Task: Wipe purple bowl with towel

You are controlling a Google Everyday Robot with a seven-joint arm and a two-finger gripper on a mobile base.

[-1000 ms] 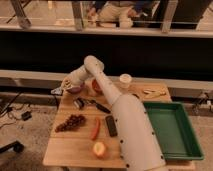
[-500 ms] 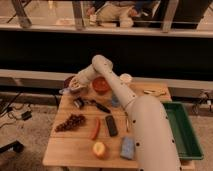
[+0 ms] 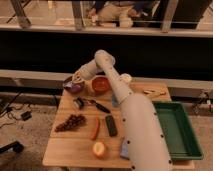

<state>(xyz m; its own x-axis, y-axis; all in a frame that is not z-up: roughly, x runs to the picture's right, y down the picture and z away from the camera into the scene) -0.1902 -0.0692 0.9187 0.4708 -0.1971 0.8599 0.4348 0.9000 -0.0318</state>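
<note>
Swinging over the last second, the arm has carried its elbow rightward, while the gripper (image 3: pixel 78 78) has kept to the far left corner of the worktop (image 3: pixel 75 150). It now sits at the back rim of the purple bowl (image 3: pixel 73 87), touching it or just above. Whether the gripper is open or closed cannot be told, and the towel cannot be made out apart from its pale shape. That placement suggests some action at the purple bowl is under way or about to start, and the task reads as mid-course rather than finished. Just right of the purple bowl stands a red bowl (image 3: pixel 101 84), close enough that a wide sweep could nudge it. Nearer the front lie grapes (image 3: pixel 70 121), a black bar (image 3: pixel 111 125) and a peach (image 3: pixel 99 148). A green tray (image 3: pixel 176 129) sits well apart on the right.
</note>
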